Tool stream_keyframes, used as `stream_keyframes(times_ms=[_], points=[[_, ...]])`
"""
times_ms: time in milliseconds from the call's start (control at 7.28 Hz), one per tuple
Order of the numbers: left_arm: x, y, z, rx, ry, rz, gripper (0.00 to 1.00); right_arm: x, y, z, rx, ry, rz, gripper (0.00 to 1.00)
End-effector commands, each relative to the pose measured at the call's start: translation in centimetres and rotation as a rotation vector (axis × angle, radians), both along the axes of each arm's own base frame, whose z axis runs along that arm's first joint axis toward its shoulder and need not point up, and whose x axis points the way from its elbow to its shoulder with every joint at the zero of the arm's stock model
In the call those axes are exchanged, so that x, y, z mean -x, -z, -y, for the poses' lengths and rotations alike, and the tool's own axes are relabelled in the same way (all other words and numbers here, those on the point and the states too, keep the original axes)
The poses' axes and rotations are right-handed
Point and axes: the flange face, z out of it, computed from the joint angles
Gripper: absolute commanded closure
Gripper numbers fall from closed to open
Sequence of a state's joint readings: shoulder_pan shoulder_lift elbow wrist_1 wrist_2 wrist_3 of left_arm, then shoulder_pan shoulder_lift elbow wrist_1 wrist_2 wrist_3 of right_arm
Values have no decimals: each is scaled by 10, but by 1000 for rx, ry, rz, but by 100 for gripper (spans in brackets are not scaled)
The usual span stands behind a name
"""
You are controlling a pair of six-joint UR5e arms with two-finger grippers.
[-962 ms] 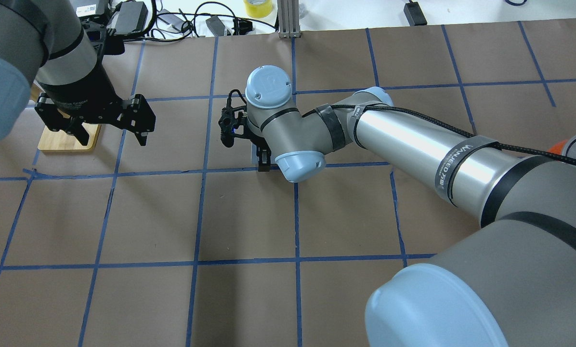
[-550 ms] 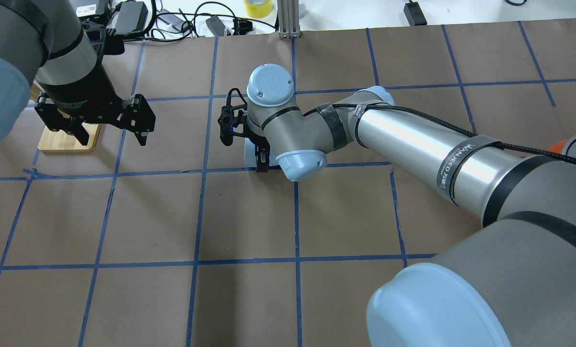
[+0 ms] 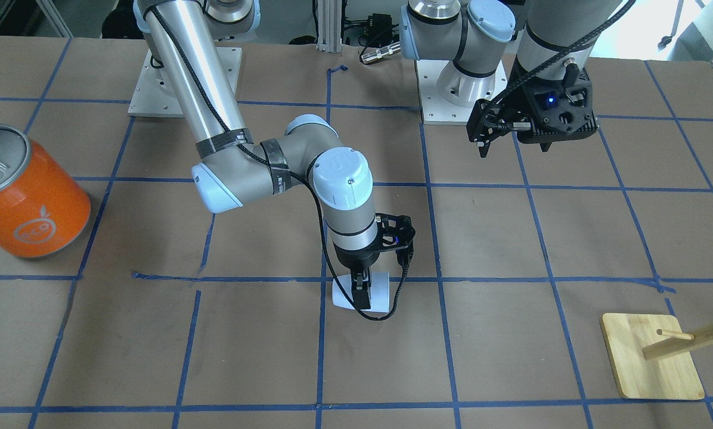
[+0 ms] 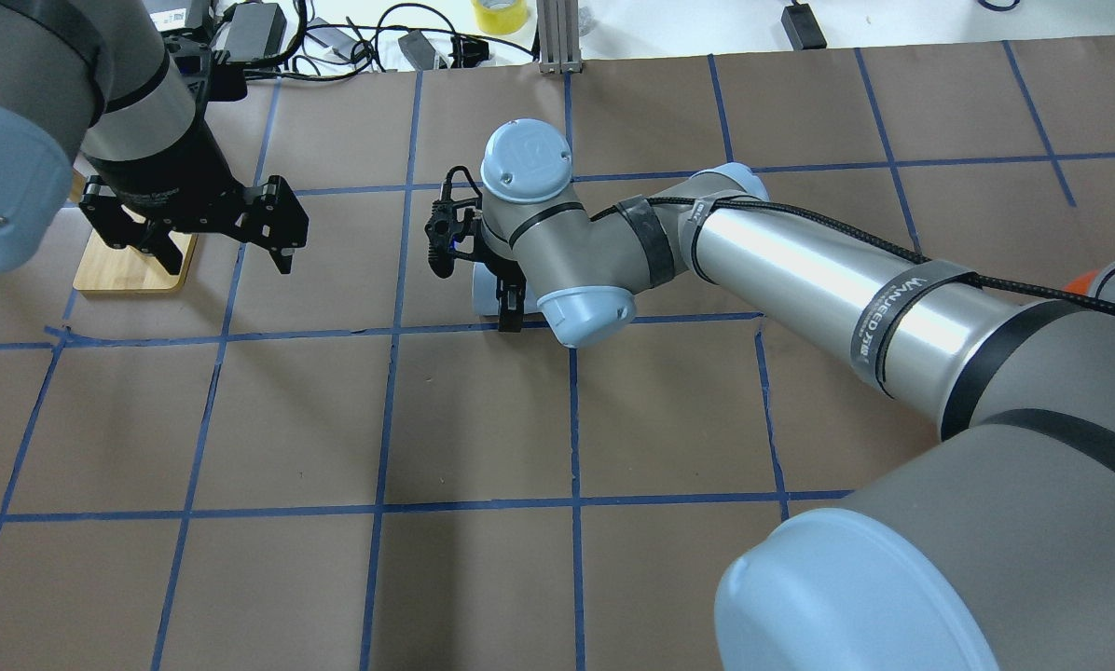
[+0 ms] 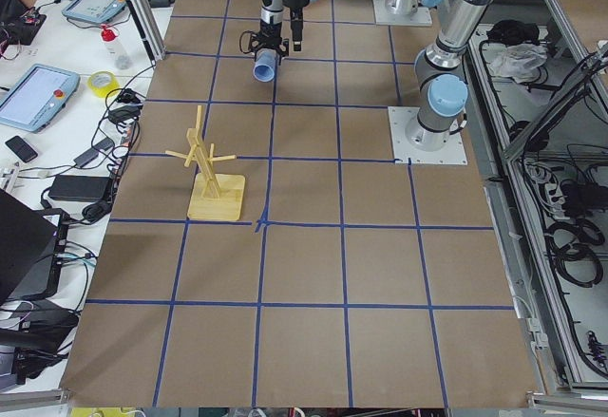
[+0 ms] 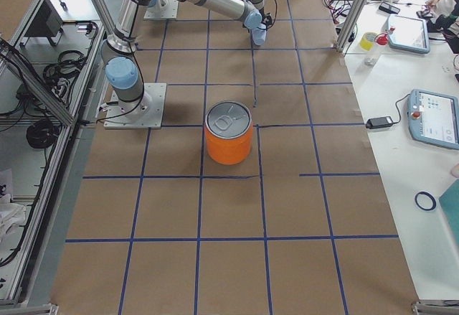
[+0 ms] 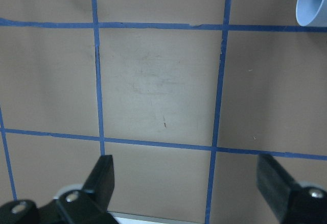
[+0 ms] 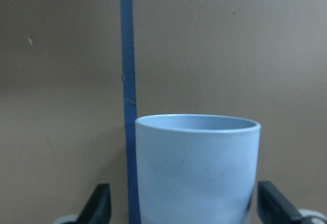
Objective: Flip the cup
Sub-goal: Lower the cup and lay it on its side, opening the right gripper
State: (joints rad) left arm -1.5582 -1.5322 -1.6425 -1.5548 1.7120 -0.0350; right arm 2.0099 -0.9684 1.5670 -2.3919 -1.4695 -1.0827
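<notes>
The cup (image 3: 378, 292), a small pale blue-white tumbler, lies on its side near the table's middle with its mouth toward the robot's left. It also shows in the overhead view (image 4: 483, 287), the exterior left view (image 5: 263, 68) and the left wrist view (image 7: 312, 2). My right gripper (image 3: 361, 293) points down and straddles the cup. In the right wrist view the cup (image 8: 196, 173) sits between widely spread jaws, against one finger (image 8: 273, 206) with a gap to the other. My left gripper (image 4: 227, 266) is open and empty, hovering off to the left.
A large orange can (image 3: 25, 196) with a silver lid stands on the robot's right side. A wooden peg stand (image 3: 651, 357) stands on the left side, partly under the left arm in the overhead view (image 4: 133, 270). Cables and a yellow tape roll (image 4: 499, 14) lie past the far edge.
The right gripper has opened wide, and more of the cup now shows beside its finger. The left gripper has moved a little away and to the right.
</notes>
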Motion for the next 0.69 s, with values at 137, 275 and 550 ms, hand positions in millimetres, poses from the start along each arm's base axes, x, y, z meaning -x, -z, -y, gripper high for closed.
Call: stream_keyframes(times_ms=[137,275,550], points=[[-2,15,8,10,-4,3,0,37,-75,-2,-63,115,0,0],[-1,24,11,17,-2,-1,0,63,-108,-6,-90,159,-6,0],[14,57,34,54,-6,-159,0,137,-192,-17,-116,288,-3,0]])
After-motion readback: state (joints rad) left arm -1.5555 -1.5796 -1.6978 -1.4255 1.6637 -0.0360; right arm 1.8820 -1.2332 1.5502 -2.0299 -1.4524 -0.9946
